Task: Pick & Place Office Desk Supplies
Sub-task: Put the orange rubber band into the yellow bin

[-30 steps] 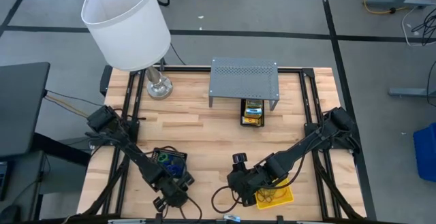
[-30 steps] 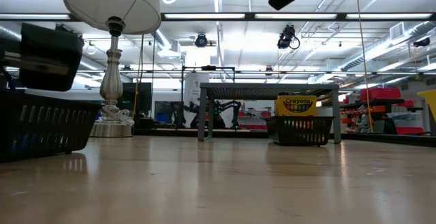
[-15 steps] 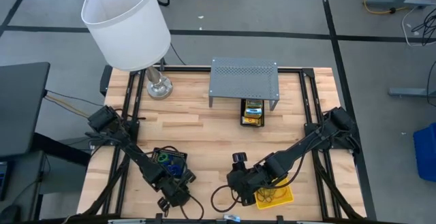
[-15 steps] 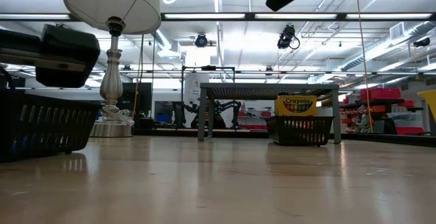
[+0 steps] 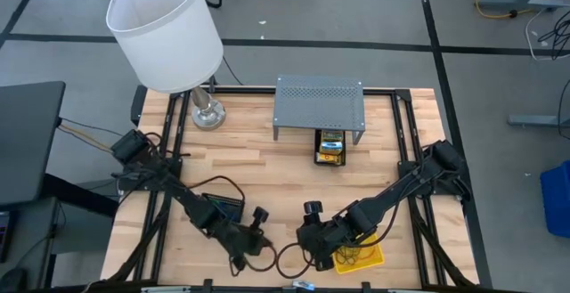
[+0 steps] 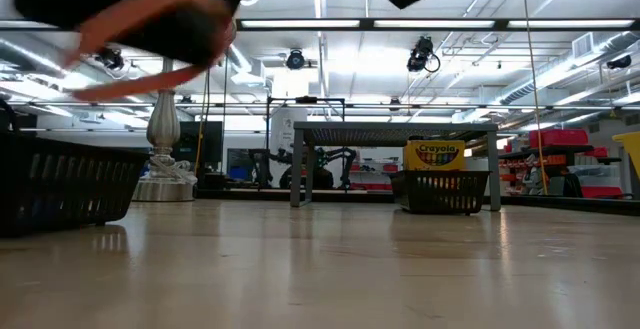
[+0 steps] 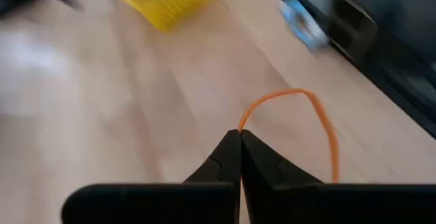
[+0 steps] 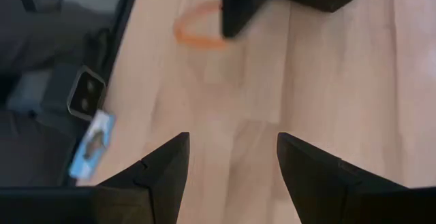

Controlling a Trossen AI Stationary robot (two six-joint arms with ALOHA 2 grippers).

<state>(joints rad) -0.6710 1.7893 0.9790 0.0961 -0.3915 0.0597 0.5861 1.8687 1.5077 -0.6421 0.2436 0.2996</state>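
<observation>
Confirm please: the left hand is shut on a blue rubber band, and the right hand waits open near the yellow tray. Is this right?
Not quite: the colour is wrong. The left wrist view shows the left hand shut on an orange rubber band, not a blue one. The rest holds: the right hand waits open near the yellow tray.

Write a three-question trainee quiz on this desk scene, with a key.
1. True or false: the left tool is shut on the orange rubber band.
2. Which tray holds the crayon box: (a) black mesh tray by the grey shelf, (b) yellow tray?
3. Fill in: the right tool is ____.

Key: 1 true; 2 a; 3 open.
</observation>
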